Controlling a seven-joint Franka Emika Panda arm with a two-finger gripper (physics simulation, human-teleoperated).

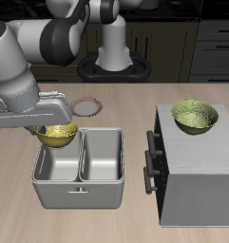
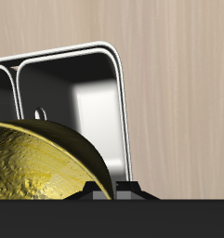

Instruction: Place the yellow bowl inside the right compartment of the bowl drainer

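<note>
You've got a greenish-yellow bowl [image 1: 195, 116] on top of the grey cabinet [image 1: 192, 171]; a pinkish plate [image 1: 86, 108] sits farther back on the table [image 1: 21, 209].

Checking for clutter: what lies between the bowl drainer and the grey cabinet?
Only bare table between the bowl drainer and the cabinet, as the exterior view shows.

Arm [image 1: 49, 38]: glossy white-grey rounded segments, black joint bands, round white base; tool [image 1: 51, 121] dark.

Yellow bowl [image 1: 56, 135] tilted above bowl drainer [image 1: 80, 180] back rim.
</note>
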